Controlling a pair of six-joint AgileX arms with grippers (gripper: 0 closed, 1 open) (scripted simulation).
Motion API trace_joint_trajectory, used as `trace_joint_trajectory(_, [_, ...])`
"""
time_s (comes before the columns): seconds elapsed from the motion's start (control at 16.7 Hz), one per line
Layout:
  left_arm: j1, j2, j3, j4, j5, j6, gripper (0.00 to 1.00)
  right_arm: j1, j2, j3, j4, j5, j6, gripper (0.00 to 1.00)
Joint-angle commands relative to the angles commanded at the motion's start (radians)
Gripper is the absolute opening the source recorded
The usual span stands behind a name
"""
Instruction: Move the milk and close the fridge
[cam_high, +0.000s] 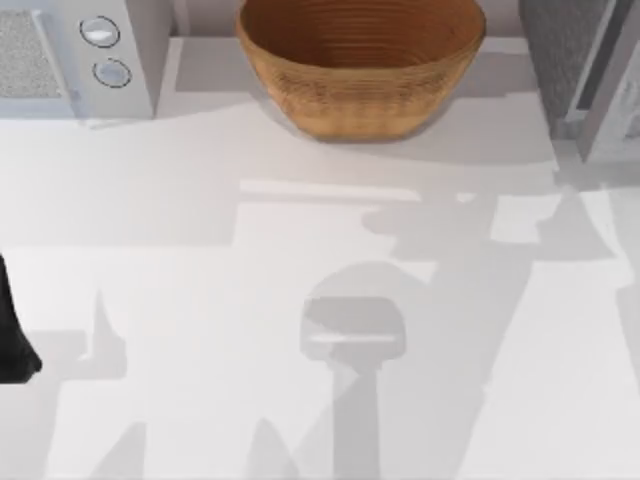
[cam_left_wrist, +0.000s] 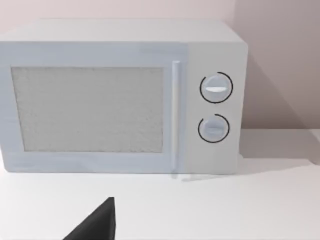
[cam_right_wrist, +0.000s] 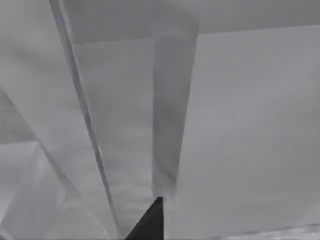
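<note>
The milk is out of view. The fridge (cam_high: 560, 60) stands at the table's back right corner, a grey box with a pale door panel (cam_high: 618, 90) and a light frame set at a slant to its body. My right gripper (cam_right_wrist: 150, 225) is close up against the fridge's grey panels (cam_right_wrist: 240, 125), with a long vertical frame edge just ahead of it. My left arm (cam_high: 12, 335) is parked at the table's left edge, and my left gripper (cam_left_wrist: 97, 225) faces the white box with two knobs.
A white box with two round knobs (cam_high: 80, 50) stands at the back left, also seen as the white box (cam_left_wrist: 120, 95). A large woven basket (cam_high: 360, 60) sits at the back middle. The white table (cam_high: 200, 300) stretches bare in front of them.
</note>
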Motion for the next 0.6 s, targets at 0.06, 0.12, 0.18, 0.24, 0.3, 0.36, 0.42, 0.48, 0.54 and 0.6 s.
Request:
trace_joint_trajectory(0.06, [0.000, 0.000, 0.000, 0.000, 0.000, 0.000, 1.00, 0.008, -0.009, -0.004, 0.010, 0.010, 0.011, 1.00])
trace_joint_trajectory(0.12, [0.000, 0.000, 0.000, 0.000, 0.000, 0.000, 1.00, 0.009, -0.011, -0.005, 0.011, 0.011, 0.012, 1.00])
trace_joint_trajectory(0.18, [0.000, 0.000, 0.000, 0.000, 0.000, 0.000, 1.00, 0.009, -0.011, -0.005, 0.011, 0.011, 0.012, 1.00])
trace_joint_trajectory(0.24, [0.000, 0.000, 0.000, 0.000, 0.000, 0.000, 1.00, 0.009, -0.011, -0.005, 0.011, 0.011, 0.012, 1.00])
trace_joint_trajectory(0.3, [0.000, 0.000, 0.000, 0.000, 0.000, 0.000, 1.00, -0.007, -0.005, -0.009, 0.008, 0.016, 0.007, 1.00])
trace_joint_trajectory(0.36, [0.000, 0.000, 0.000, 0.000, 0.000, 0.000, 1.00, -0.007, -0.004, -0.006, 0.008, 0.016, 0.007, 1.00])
trace_joint_trajectory(0.42, [0.000, 0.000, 0.000, 0.000, 0.000, 0.000, 1.00, -0.007, 0.006, 0.007, 0.007, 0.017, 0.008, 1.00])
trace_joint_trajectory(0.48, [0.000, 0.000, 0.000, 0.000, 0.000, 0.000, 1.00, -0.008, 0.022, 0.031, 0.006, 0.017, 0.008, 1.00])
trace_joint_trajectory(0.54, [0.000, 0.000, 0.000, 0.000, 0.000, 0.000, 1.00, -0.008, 0.045, 0.064, 0.003, 0.018, 0.009, 1.00])
trace_joint_trajectory(0.6, [0.000, 0.000, 0.000, 0.000, 0.000, 0.000, 1.00, -0.009, 0.073, 0.105, -0.002, 0.019, 0.009, 1.00])
